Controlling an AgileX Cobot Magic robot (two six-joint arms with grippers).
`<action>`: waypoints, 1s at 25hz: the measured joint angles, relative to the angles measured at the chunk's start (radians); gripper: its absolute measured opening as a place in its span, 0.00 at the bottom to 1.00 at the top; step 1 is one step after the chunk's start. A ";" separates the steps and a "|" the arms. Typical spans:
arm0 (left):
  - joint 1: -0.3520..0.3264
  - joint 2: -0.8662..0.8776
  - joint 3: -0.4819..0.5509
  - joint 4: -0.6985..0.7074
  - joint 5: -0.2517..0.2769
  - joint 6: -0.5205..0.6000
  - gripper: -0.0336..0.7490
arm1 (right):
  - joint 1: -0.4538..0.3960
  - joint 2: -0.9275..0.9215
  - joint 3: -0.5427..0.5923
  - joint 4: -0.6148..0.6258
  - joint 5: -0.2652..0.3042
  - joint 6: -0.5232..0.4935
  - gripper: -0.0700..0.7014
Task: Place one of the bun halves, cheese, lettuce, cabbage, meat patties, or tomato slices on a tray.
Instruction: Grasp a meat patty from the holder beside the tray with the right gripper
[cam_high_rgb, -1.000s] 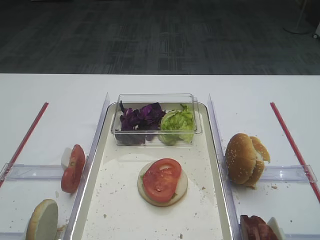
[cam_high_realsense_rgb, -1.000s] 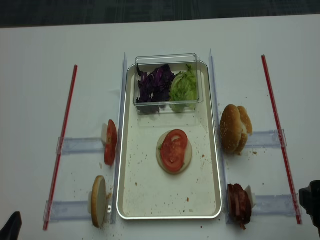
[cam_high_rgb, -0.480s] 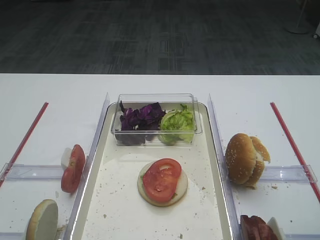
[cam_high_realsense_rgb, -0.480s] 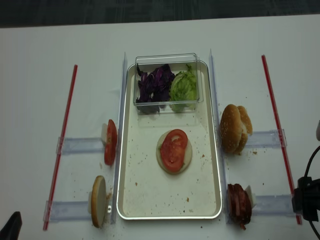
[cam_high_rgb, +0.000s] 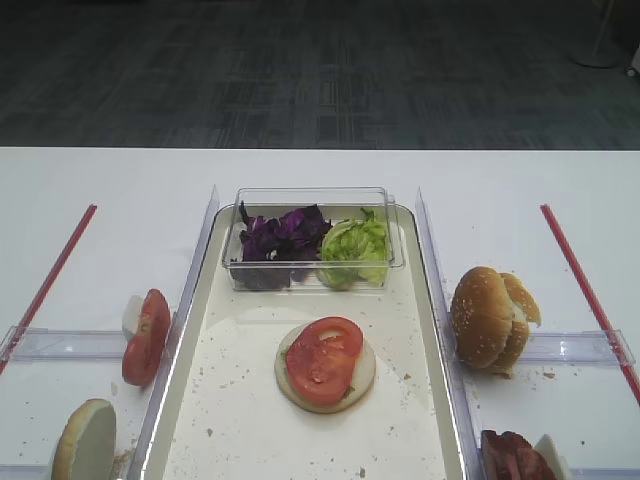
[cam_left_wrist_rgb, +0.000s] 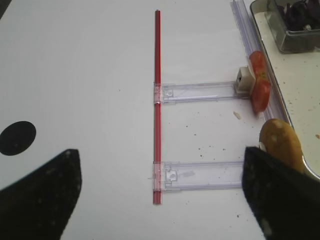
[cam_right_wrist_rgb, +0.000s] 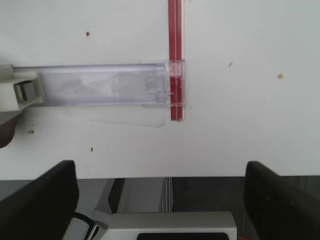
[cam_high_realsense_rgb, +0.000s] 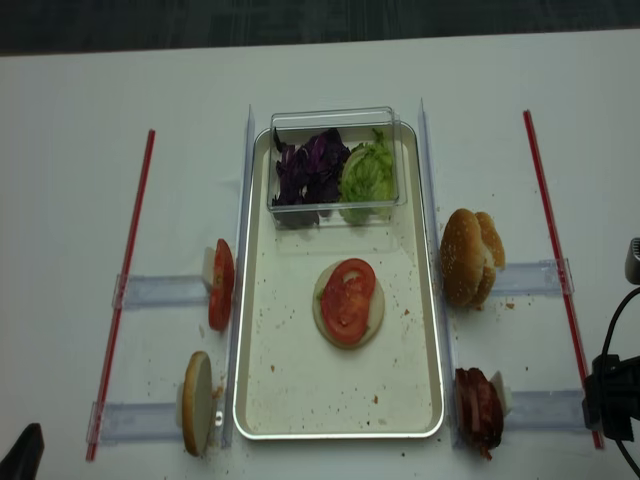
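Centre of the tray: a bun half lies cut face up with a tomato slice resting on top of it. At the tray's far end sits a clear plastic box holding the purple cabbage on the left and the lettuce on the right. Off the tray's left edge, another tomato slice stands on edge against a clear holder, and nearer the bench's front edge a bun half stands upright too. Off the right edge, two sesame bun halves lean together, with the meat patties stacked on edge toward the front right corner. The right gripper hovers over the bench's front right edge, above a clear holder and a red strip, its dark fingers spread wide with nothing between them. The left gripper hangs over the front left corner, fingers likewise wide apart and empty.
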 joint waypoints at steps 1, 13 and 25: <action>0.000 0.000 0.000 0.000 0.000 0.000 0.81 | 0.000 0.012 0.000 0.000 -0.002 0.002 0.97; 0.000 0.000 0.000 0.000 0.000 0.000 0.81 | 0.000 0.189 -0.106 0.007 -0.020 0.013 0.92; 0.000 0.000 0.000 0.000 0.000 0.000 0.81 | 0.121 0.189 -0.109 0.132 -0.024 0.037 0.91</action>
